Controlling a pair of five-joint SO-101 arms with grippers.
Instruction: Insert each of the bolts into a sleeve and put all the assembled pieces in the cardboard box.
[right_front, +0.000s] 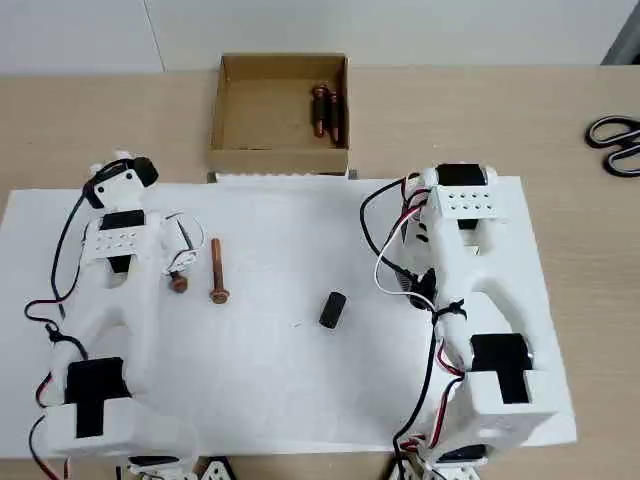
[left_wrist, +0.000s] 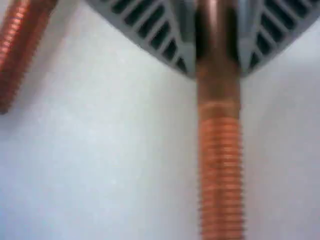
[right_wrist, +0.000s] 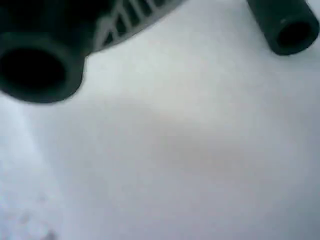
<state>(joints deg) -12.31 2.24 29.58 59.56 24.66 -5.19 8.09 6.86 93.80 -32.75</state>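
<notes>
My left gripper (right_front: 181, 262) is shut on a copper bolt (left_wrist: 218, 140) at the left of the white mat, the bolt's head (right_front: 178, 284) showing below the fingers. The grey jaws clamp the smooth shank, and the threaded end sticks out over the mat. A second copper bolt (right_front: 217, 272) (left_wrist: 20, 47) lies loose just beside it. My right gripper (right_front: 421, 286) holds a black sleeve (right_wrist: 36, 67) low over the mat's right half, open bore facing the camera. Another black sleeve (right_front: 332, 309) (right_wrist: 282, 25) lies loose near the mat's middle.
The cardboard box (right_front: 240, 150) stands behind the mat's far edge, with assembled copper and black pieces (right_front: 326, 108) in its right part. Scissors (right_front: 615, 145) lie on the wooden table at the far right. Cables hang around both arms.
</notes>
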